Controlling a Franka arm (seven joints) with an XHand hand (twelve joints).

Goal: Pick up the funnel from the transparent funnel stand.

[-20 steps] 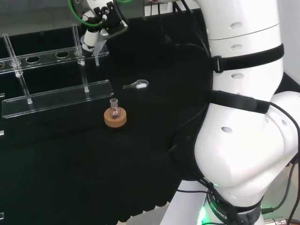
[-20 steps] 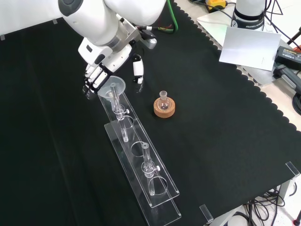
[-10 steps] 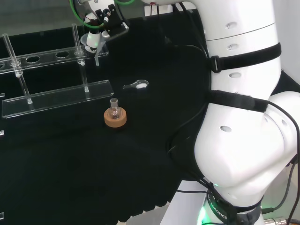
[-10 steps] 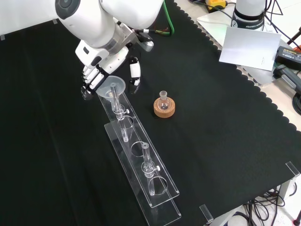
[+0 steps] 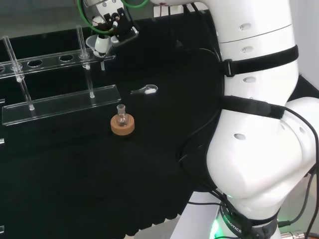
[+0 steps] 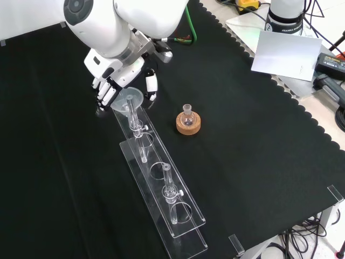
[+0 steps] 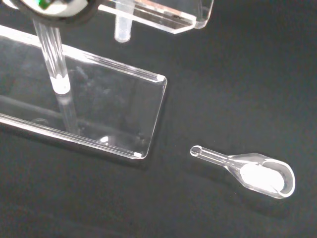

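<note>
A clear funnel (image 6: 129, 100) sits in the end hole of the transparent stand (image 6: 161, 186), its stem hanging below the upper shelf. My hand (image 6: 116, 70) is over that end of the stand. Its fingers (image 6: 105, 90) curl on one side of the funnel's cone and the thumb (image 6: 151, 86) closes in on the other. In the head view the hand (image 5: 107, 17) is at the top, with the thumb tip against the funnel (image 5: 96, 44) above the stand (image 5: 60, 103). The wrist view shows the funnel's stem (image 7: 122, 29), the stand's base plate (image 7: 109, 106) and a blurred bit of the hand (image 7: 54, 6).
A small round flask on a cork ring (image 5: 122, 124) (image 6: 188, 122) stands beside the stand. A clear scoop with white powder (image 5: 145, 90) (image 7: 257, 176) lies on the cloth near the stand's end. Glass rods (image 6: 168, 186) rise from the stand. White paper (image 6: 285, 54) lies off the cloth.
The thumb has swung in towards the funnel's cone and the hand has shifted slightly along with it. The funnel still sits in its hole.
</note>
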